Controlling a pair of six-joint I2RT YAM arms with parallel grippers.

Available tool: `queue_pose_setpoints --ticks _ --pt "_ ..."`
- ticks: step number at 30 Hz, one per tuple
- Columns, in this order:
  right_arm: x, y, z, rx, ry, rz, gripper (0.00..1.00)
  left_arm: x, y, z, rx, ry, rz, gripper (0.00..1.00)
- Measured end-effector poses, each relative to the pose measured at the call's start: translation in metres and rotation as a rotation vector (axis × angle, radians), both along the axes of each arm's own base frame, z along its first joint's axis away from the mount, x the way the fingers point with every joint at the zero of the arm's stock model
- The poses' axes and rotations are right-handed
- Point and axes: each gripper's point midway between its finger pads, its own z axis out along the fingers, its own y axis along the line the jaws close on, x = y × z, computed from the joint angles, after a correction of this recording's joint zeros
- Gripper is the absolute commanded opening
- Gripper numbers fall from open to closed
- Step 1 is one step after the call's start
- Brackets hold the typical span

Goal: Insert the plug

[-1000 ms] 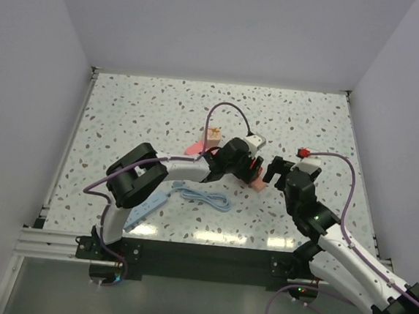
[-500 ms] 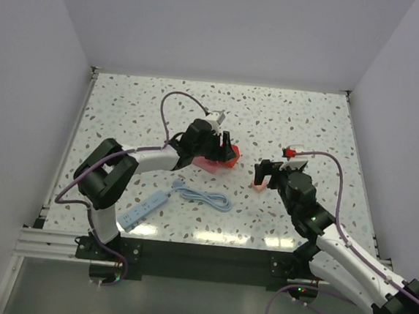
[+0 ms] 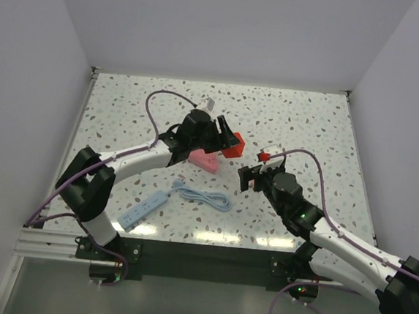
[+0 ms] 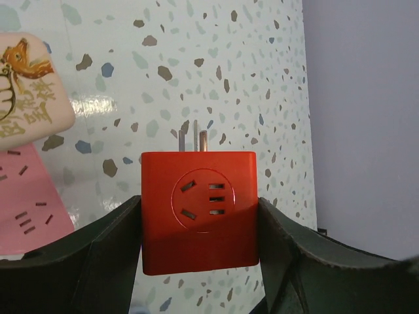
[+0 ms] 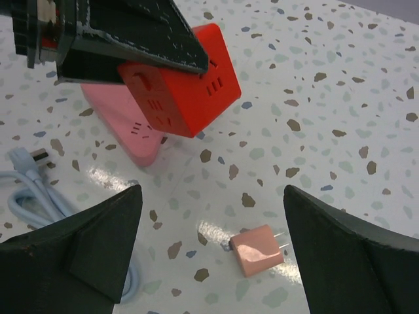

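The left pincer (image 4: 200, 219) holds the red cube (image 5: 190, 91) raised, sockets outward, seemingly as a plug to pass to the right pincer, while the right pincer (image 5: 211, 196) hangs wide open and empty over the small plug (image 5: 257, 250) lying on the table (image 5: 340, 98).

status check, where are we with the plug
Left pincer shut on red cube plug. Right pincer open above small plug. Small plug lying on table, unobstructed.

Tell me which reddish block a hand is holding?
The bright red cube, clamped in the left hand; the pink triangle and small salmon plug lie free.
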Motion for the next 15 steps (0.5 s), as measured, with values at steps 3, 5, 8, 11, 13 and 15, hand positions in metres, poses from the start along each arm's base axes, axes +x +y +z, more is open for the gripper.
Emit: queue_pose_setpoints --ticks 3,5,8,11,13,15 --pt "0.004 0.005 0.011 -0.002 -0.03 0.003 0.92 -0.006 0.003 -0.004 -0.02 0.077 0.038 0.0" --pt "0.006 0.011 0.015 -0.011 -0.04 0.013 0.92 -0.008 0.003 -0.005 -0.039 0.12 0.06 0.0" --pt "0.005 0.019 0.016 -0.029 -0.049 0.031 0.91 -0.012 0.005 -0.007 -0.055 0.176 0.09 0.0" --pt "0.005 0.026 0.015 -0.062 -0.057 0.046 0.92 -0.015 0.006 -0.002 -0.079 0.224 0.117 0.0" --pt "0.005 0.03 0.016 -0.083 -0.064 0.054 0.92 -0.018 0.005 0.005 -0.105 0.246 0.125 0.0" --pt "0.004 0.034 0.018 -0.096 -0.071 0.066 0.92 -0.019 0.004 0.013 -0.131 0.258 0.13 0.0"
